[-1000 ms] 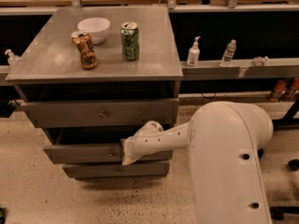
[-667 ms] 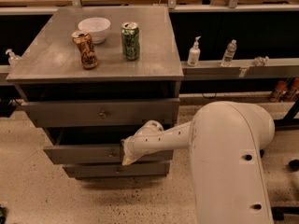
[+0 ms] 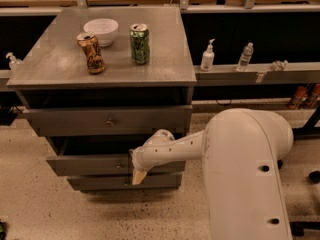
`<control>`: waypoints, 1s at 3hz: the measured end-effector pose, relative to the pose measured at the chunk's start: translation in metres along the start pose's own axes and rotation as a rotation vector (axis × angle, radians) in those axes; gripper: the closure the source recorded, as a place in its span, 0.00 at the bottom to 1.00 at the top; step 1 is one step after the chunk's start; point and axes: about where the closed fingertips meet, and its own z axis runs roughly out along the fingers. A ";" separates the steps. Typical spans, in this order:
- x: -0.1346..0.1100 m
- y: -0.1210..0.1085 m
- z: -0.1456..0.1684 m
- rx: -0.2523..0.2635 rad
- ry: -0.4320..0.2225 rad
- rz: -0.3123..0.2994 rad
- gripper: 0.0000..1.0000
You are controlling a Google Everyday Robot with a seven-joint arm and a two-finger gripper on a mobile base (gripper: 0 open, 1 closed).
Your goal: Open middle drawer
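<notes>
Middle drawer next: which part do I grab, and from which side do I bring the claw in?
Take the small round knob at the centre of the middle drawer front. The panel is flat and upright with no other hold showing, so come in level from the front. The claw is at that panel, just right of the knob, so a short shift left should probably do.

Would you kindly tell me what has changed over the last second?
The claw has opened wider. The hand stays against the front of the middle drawer, just right of its centre, and the drawer has not moved.
</notes>
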 end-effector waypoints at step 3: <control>-0.009 -0.010 -0.029 0.016 0.034 -0.036 0.00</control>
